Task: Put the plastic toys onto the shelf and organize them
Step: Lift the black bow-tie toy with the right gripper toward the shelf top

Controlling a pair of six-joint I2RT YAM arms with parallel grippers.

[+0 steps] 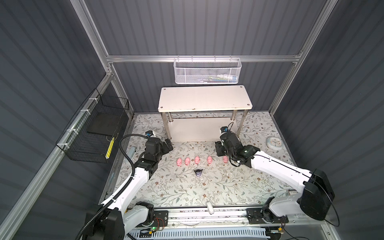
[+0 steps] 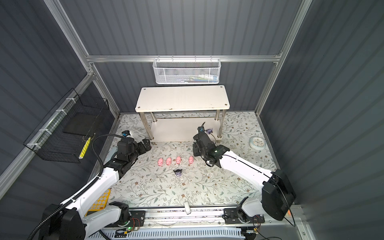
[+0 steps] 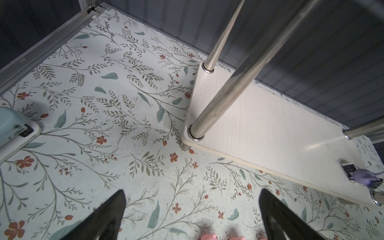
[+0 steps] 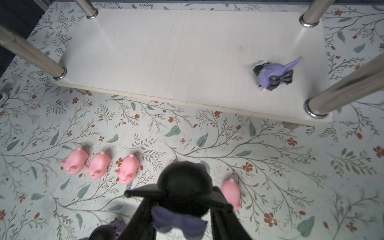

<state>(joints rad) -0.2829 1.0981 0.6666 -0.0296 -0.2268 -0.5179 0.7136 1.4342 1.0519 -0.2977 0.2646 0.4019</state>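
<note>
The shelf (image 1: pixel 204 98), a two-tier rack of cream-white rectangular boards on four chrome legs, stood at the rear of the floral-patterned tabletop (image 1: pixel 187 193).

Position of the toys:
- One purple-and-black eared plastic figure (image 4: pixel 272 74) rested on the shelf's lower board (image 4: pixel 166 52), near the chrome front right leg (image 4: pixel 318 110).
- A row of five small pink plastic pigs (image 1: pixel 197 160) lay on the tabletop in front of the shelf, clear of it. Only four of them showed in a top view (image 2: pixel 178 160), where the right arm covered the fifth.
- A second black-and-purple horned figure (image 1: pixel 198 172) stood on the tabletop on the near side of the row, level with the middle pig.
- A third figure, black and round-headed with a purple bow (image 4: pixel 185 180), was in the right gripper.

State of the tools:
- The right gripper (image 4: pixel 179 209) was clamped on the third figure. It held the figure over the tabletop between the pig row and the front edge of the lower board.
- The left gripper (image 3: pixel 192 191) had its two black fingers (image 3: pixel 108 218) spread wide apart over bare tabletop, near the shelf's front left leg (image 3: pixel 228 97).
</note>
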